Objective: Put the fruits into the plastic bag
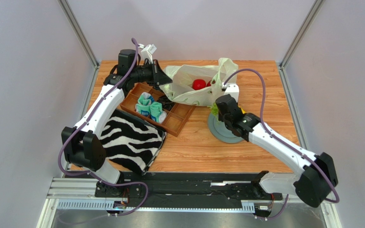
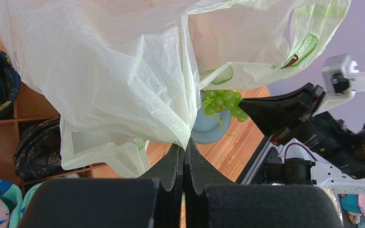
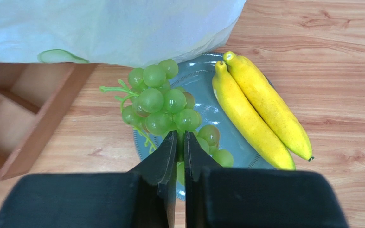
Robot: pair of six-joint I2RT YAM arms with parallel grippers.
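The plastic bag (image 1: 189, 85) lies at the back of the table with its mouth held up. Red round fruits (image 1: 199, 84) show inside it. My left gripper (image 2: 185, 142) is shut on a pinched fold of the bag's (image 2: 122, 71) edge. To the bag's right, a grey-blue plate (image 3: 203, 78) holds two yellow bananas, with the green grape bunch (image 3: 158, 99) lifted above it. My right gripper (image 3: 179, 137) is up above the plate, shut on the near side of the grape bunch, with green showing between its fingers. In the top view the right arm covers most of the plate (image 1: 220, 135).
A wooden divided tray (image 1: 179, 118) sits left of the plate, holding teal-and-white rolled socks (image 1: 150, 108) and dark rolled items (image 2: 39, 149). A zebra-striped cloth (image 1: 129, 140) lies at the front left. The bag hangs just over the plate's far rim.
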